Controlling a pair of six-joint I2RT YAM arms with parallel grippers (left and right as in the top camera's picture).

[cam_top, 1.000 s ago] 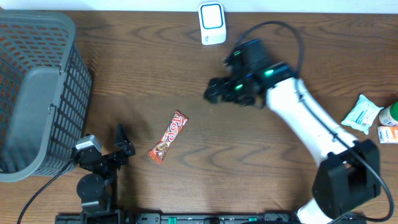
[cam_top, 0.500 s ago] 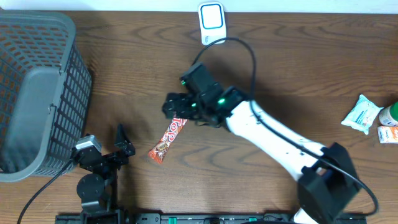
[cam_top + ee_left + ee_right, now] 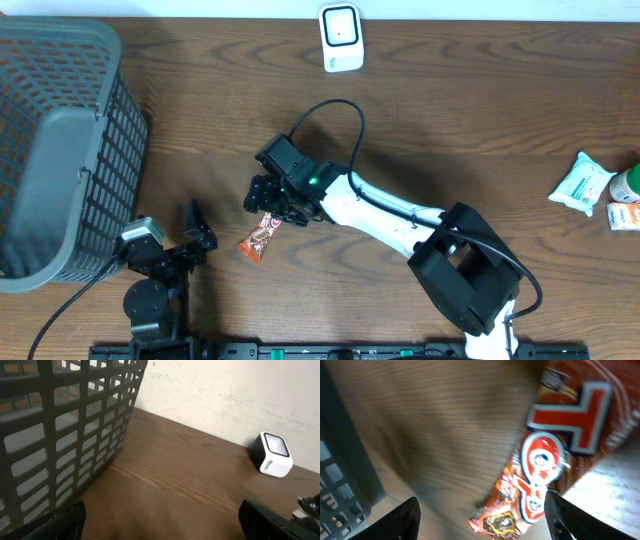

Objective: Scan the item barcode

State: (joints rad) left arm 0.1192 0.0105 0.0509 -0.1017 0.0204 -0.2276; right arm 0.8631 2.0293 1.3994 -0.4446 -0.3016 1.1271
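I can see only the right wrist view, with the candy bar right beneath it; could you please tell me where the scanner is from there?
Observer: The white scanner stands at the top edge of the overhead view, well beyond the candy bar and off to its right in that picture.
Operator: Thank you. Is the left tool anywhere close?
Observer: No; the left tool sits open near the bottom edge, next to the basket, apart from the bar.
Operator: Anything else lying about?
Observer: Some small packets lie at the far right edge.
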